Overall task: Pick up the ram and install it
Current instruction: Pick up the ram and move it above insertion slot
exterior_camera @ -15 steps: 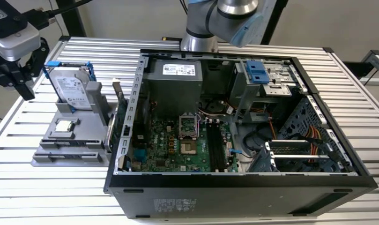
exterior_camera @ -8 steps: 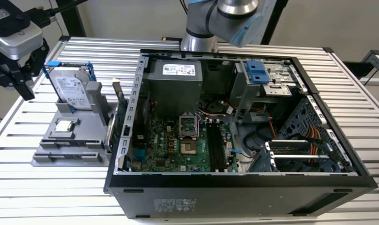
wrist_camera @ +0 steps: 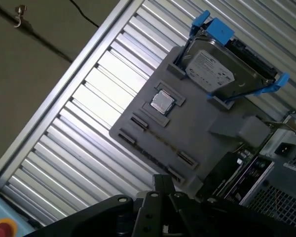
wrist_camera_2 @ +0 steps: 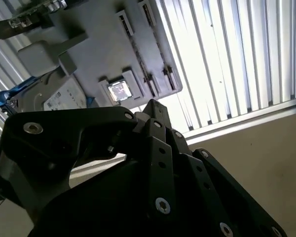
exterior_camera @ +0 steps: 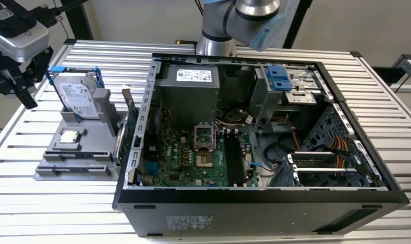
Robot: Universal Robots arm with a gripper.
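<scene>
The exterior view's left edge cuts off the gripper [exterior_camera: 10,87], and the ram [exterior_camera: 122,138], in the holder's two front slots, shows no detail.

Silver arm [exterior_camera: 215,28] with pale blue joint cap [exterior_camera: 272,29]; black tool [wrist_camera_2: 153,112] dotted with silver screws [wrist_camera_2: 162,205]

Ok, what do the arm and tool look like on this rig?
The arm is silver-grey metal with rounded joints and a light blue joint cap. The tool is matte black, built of angular linked plates fastened with silver hex screws, mounted on a silver-grey wrist block.
</scene>
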